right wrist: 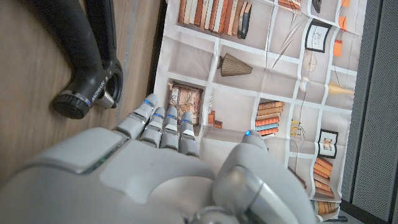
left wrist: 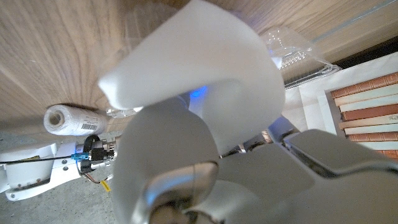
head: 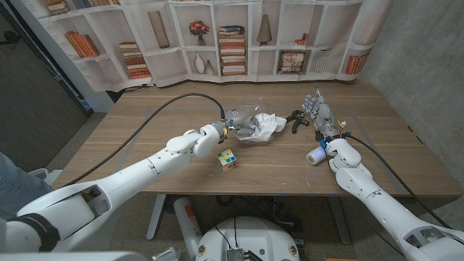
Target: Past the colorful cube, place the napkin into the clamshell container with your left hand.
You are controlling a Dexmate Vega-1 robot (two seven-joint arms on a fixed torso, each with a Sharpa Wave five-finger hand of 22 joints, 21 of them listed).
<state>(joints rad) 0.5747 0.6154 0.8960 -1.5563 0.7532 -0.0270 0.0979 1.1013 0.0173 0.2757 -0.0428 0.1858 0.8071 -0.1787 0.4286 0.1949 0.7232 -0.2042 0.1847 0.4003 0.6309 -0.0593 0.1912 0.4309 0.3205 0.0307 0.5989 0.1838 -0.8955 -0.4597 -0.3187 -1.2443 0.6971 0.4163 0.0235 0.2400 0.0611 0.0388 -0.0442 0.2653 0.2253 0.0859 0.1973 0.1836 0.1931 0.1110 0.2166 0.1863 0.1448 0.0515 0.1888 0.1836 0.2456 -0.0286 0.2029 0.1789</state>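
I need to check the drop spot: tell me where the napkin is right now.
In the head view the napkin lies crumpled in the clamshell container at mid-table, just beside the left hand and beyond the colorful cube.

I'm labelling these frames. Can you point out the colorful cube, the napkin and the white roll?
colorful cube (head: 228,160): head view, its top face.
napkin (head: 269,125): head view, crumpled white middle, in the clamshell container.
white roll (head: 315,156): head view, its side.

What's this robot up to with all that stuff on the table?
Its left hand has reached past the colorful cube and is at the clear clamshell container, where a crumpled white napkin lies. Whether the hand is gripping the napkin is hard to tell. The right hand waits open, near a black tool and a small white roll.
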